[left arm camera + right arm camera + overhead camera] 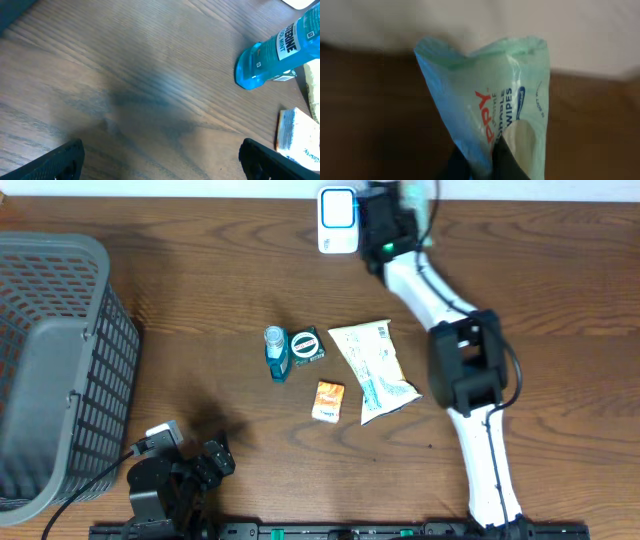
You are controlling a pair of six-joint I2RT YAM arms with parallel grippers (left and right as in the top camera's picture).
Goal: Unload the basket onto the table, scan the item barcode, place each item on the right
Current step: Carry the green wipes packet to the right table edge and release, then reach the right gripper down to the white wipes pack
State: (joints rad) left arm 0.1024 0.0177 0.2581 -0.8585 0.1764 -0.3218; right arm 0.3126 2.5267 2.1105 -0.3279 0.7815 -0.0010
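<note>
1. Here, your wipes pack [490,105] is off the table, pinched at its lower end by the right gripper [485,160]. The pale green-and-blue wrapper stands up in front of the wrist camera, with the word "WIPES" readable.
2. The right fingers are closed tight on the wrapper, with almost no gap between them.
3. In the overhead view, that gripper is at the far edge of the table [200,280], just beside the white-and-blue scanner [338,220]. You cannot tell from these views whether the pack's barcode faces it.
4. Your left gripper [165,162] is spread wide and holds nothing. It hangs low over bare wood at the near-left corner.
5. Mid-table, a blue mouthwash bottle [277,352] lies beside a small green box [306,345], the two touching or nearly so.
6. Right of them lies a white pouch [375,370], and an orange packet [327,401] sits just below the box.
7. A grey mesh basket [60,270] stands at the left edge, well apart from the items.
</note>
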